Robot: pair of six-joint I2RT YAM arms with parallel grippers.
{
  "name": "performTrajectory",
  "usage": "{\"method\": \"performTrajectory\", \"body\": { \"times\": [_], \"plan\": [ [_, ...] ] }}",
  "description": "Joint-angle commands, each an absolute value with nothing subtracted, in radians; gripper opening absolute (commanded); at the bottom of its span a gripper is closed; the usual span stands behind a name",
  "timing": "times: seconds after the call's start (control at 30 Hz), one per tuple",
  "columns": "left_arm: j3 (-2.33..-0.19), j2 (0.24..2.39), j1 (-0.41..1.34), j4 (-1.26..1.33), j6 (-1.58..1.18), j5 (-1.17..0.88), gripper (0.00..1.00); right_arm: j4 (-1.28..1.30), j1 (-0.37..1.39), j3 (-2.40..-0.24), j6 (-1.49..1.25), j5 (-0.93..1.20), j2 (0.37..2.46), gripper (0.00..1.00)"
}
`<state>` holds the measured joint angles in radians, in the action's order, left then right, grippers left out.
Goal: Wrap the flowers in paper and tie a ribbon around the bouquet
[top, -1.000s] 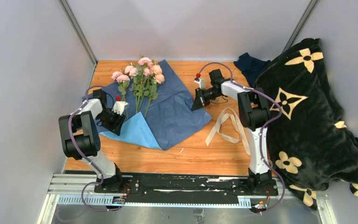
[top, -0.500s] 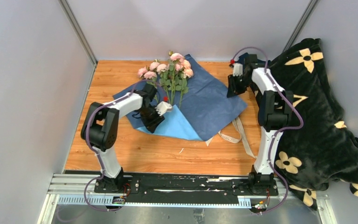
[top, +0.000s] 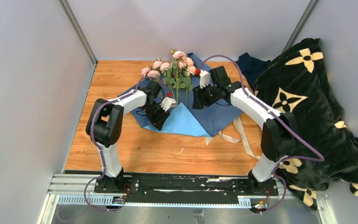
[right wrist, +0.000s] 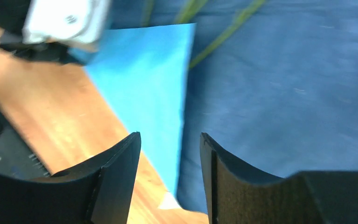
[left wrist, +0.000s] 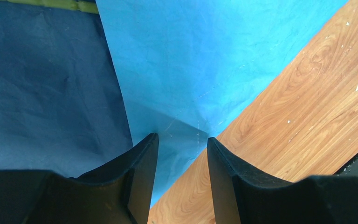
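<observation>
The paper (top: 214,109) lies slate-blue side up on the table, its near corner folded over into a light blue triangle (top: 185,122). The flowers (top: 173,70), pink roses on green stems, rest on its far part. My left gripper (top: 158,119) stands open low over the fold's left edge; in the left wrist view its fingertips (left wrist: 182,137) straddle the light blue edge (left wrist: 182,70) without pinching it. Above the paper, right of the stems, hovers my right gripper (top: 197,101), open (right wrist: 170,135) and empty over the fold (right wrist: 149,79). The cream ribbon (top: 237,133) lies loose to the right.
A black blanket with cream flower shapes (top: 307,112) is heaped along the right side. A dark navy cloth (top: 251,65) sits at the back right. Grey walls close the table's left and back. Bare wood (top: 135,149) runs along the near edge.
The paper and flowers slid to the right with both grippers. The right gripper then opened, let go of the paper's right corner and swung left over the sheet.
</observation>
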<state>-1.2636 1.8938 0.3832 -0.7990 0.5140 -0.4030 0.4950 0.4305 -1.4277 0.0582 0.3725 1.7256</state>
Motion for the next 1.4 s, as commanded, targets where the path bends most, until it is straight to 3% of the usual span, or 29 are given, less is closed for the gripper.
{"method": "performTrajectory", "body": {
  "times": [0.0,0.1,0.2,0.33,0.43,0.53,0.73,1.07,1.37],
  "plan": [
    [-1.212,1.886,0.383,-0.792,0.486,-0.399,0.49,0.184,0.434,-1.19,-0.144,0.724,1.717,0.58],
    [-1.217,1.874,0.383,-0.792,0.475,-0.417,0.49,0.096,0.463,-1.114,-0.162,0.73,1.765,0.66],
    [-1.24,1.858,0.383,-0.792,0.463,-0.437,0.49,0.083,0.47,-1.092,-0.119,0.718,1.817,0.66],
    [-1.338,1.835,0.372,-0.817,0.454,-0.443,0.53,0.114,0.468,-1.104,-0.084,0.74,1.886,0.54],
    [-1.438,1.834,0.299,-0.746,0.304,-0.465,0.68,0.114,0.467,-1.09,-0.07,0.715,1.897,0.45],
    [-1.465,1.876,0.201,-0.563,-0.019,-0.404,0.69,0.118,0.467,-1.086,-0.06,0.712,1.901,0.34],
    [-1.578,2.048,0.204,-0.503,-0.14,-0.352,0.68,0.202,0.466,-1.138,-0.006,0.76,1.928,0.14],
    [-1.66,2.164,0.247,-0.386,-0.214,-0.328,0.49,0.214,0.468,-1.137,0.025,0.77,1.924,0.06],
    [-1.722,2.23,0.332,-0.347,-0.265,-0.367,0.16,0.316,0.463,-1.222,0.109,0.764,1.945,0.03]
  ]
}}
